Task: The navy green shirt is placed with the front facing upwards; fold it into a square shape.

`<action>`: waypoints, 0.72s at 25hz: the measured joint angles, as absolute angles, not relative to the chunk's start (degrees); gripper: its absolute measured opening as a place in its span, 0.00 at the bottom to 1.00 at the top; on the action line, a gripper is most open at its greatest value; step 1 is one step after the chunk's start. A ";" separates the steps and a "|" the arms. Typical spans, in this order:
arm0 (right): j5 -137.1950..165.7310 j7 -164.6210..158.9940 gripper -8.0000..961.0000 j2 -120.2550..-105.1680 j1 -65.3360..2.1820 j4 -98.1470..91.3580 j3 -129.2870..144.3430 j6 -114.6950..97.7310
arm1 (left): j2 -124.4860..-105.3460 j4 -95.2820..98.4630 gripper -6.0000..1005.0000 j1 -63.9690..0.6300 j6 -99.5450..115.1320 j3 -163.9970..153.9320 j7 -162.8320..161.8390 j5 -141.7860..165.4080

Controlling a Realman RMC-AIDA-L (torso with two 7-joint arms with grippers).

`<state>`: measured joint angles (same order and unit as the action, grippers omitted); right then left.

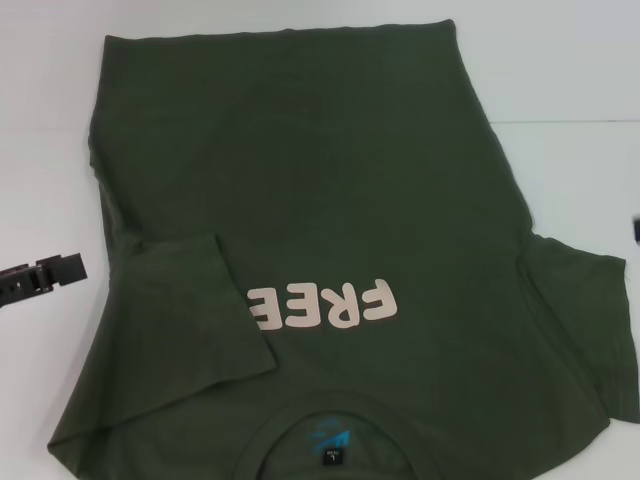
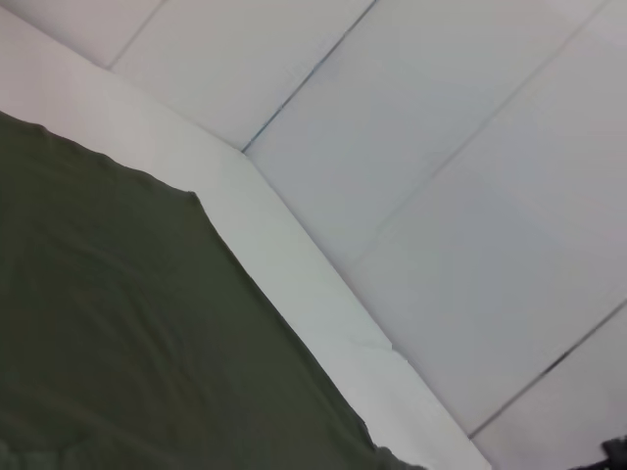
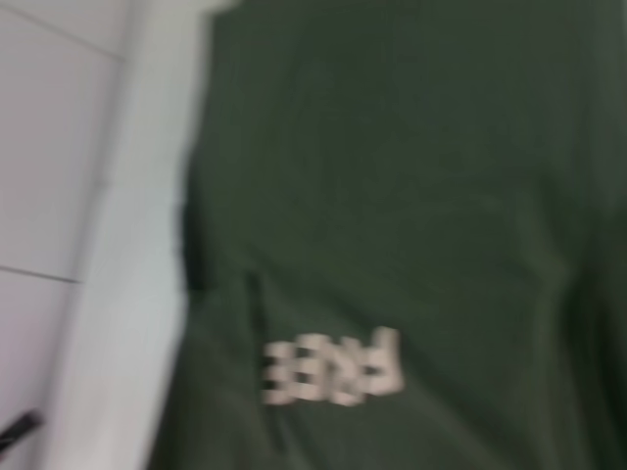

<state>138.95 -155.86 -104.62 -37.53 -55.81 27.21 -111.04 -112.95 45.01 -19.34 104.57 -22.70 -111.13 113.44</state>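
The navy green shirt [image 1: 330, 200] lies flat on the white table [image 1: 40, 150], front up, collar and neck label [image 1: 333, 455] nearest me. The pale "FREE" lettering [image 1: 325, 303] reads upside down. The sleeve on the left [image 1: 195, 320] is folded inward over the chest; the sleeve on the right [image 1: 585, 330] lies spread out. My left gripper [image 1: 45, 275] is low at the table's left side, just clear of the shirt's edge. A dark sliver of my right gripper [image 1: 636, 228] shows at the right edge. The shirt also shows in the left wrist view [image 2: 118, 333] and the right wrist view [image 3: 392, 215].
The white table runs out past the shirt on the left and right [image 1: 570, 170]. In the left wrist view the table's edge [image 2: 294, 264] borders a pale tiled floor [image 2: 441, 147].
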 joint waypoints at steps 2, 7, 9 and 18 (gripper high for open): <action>143.72 -156.24 0.92 -104.55 -37.73 -55.70 27.03 -110.95 | -112.91 45.01 0.91 -19.50 104.68 -22.70 -111.01 113.93; 151.94 -156.89 0.92 -104.96 -37.16 -54.80 27.40 -110.12 | -112.64 45.00 0.91 -20.11 104.37 -23.03 -110.71 115.67; 154.09 -157.18 0.92 -105.02 -36.84 -54.00 27.39 -109.10 | -112.14 45.00 0.91 -20.18 104.23 -23.81 -110.46 116.24; 156.74 -157.12 0.92 -105.24 -36.52 -46.87 28.73 -102.03 | -111.21 44.91 0.91 -20.70 105.32 -24.41 -109.93 119.45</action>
<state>156.74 -157.12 -105.24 -36.52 -46.87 28.73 -102.03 -111.21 44.91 -20.70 105.33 -24.41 -109.93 119.45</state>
